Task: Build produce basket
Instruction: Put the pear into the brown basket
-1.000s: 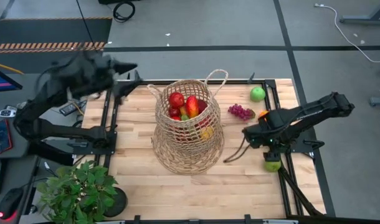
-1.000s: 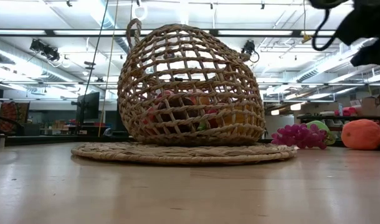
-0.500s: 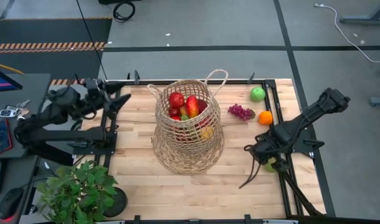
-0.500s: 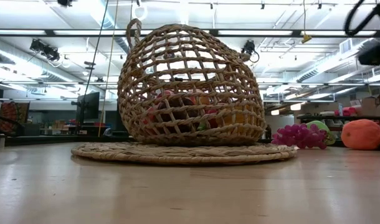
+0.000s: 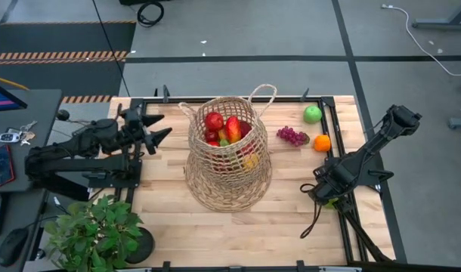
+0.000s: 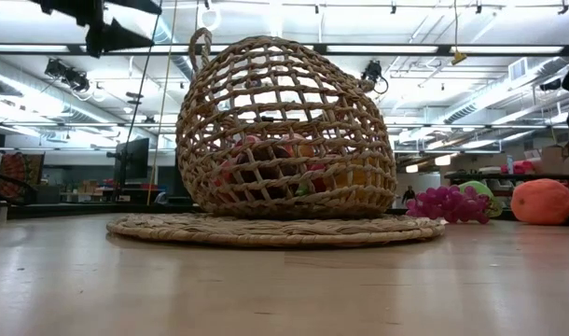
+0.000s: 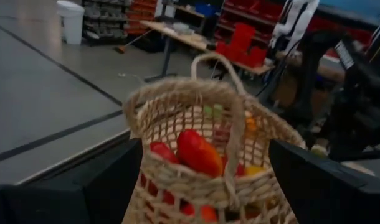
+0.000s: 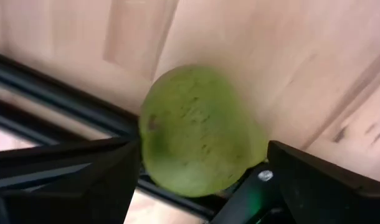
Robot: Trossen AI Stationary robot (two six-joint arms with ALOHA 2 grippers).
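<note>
The tan wicker basket [image 5: 229, 162] stands mid-table on its wide woven base [image 6: 275, 229], with red and yellow produce [image 5: 223, 128] inside. Purple grapes [image 5: 292, 136], an orange fruit [image 5: 321, 142] and a green apple [image 5: 313, 114] lie on the table to its right. A green fruit [image 8: 199, 130] lies at the table's right edge against the black rail. My right gripper [image 5: 323, 198] hangs open just above it, pointing down, one finger [image 8: 71, 180] on either side. My left gripper [image 5: 164, 125] is open, held level left of the basket's neck and pointing at it.
A leafy potted plant [image 5: 94, 230] stands at the table's near left corner. Black frame rails [image 5: 344, 174] run along the table's left and right edges. Bare wood lies between the basket and the near edge.
My left gripper has come down from high over the far left corner and now points level at the basket's neck. My right gripper has swung from beside the grapes toward the table's near right edge, dropped and turned, and now hangs over the green fruit. Both stay open.
</note>
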